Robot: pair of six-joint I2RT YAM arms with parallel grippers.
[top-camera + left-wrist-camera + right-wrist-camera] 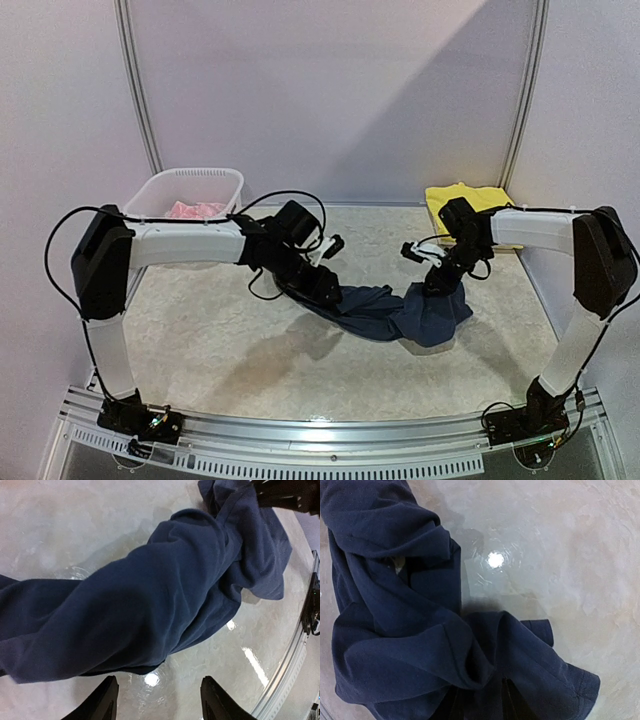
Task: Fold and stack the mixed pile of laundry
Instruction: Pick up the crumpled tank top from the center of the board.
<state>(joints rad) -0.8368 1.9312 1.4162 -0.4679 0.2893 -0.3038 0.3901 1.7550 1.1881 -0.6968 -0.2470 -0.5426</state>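
Top external view, catalogue of laundry on the table point(200, 330).

Counts: garments, three (navy one, pink one, yellow one); baskets, one; arms, two; grippers, two.

Entry 1, navy garment point(395, 312): at mid-table, bunched and twisted, lying on the table between the two grippers. No print visible on it.

Entry 2, pink garment point(197, 210): inside the white basket point(150, 197), far left corner, untouched.

Entry 3, yellow garment point(465, 198): flat at the far right edge, well apart from the navy one.

Entry 4, left gripper point(325, 290): at the left end of the navy cloth. Left wrist view: fingers point(105, 702) spread, bare table between them, cloth edge just beyond the tips, nothing pinched.

Entry 5, right gripper point(437, 282): above the right-hand bunch. Right wrist view: jaws still closing, part open over the navy cloth, nothing pinched yet.

Step in hand, as judged: opening out the navy garment ahead of any fold; no fold made, nothing stacked on it.

Next move, as judged: calls for a hold on opposite hems, one in each hand, then a pull apart to lay the cloth flat without twist.
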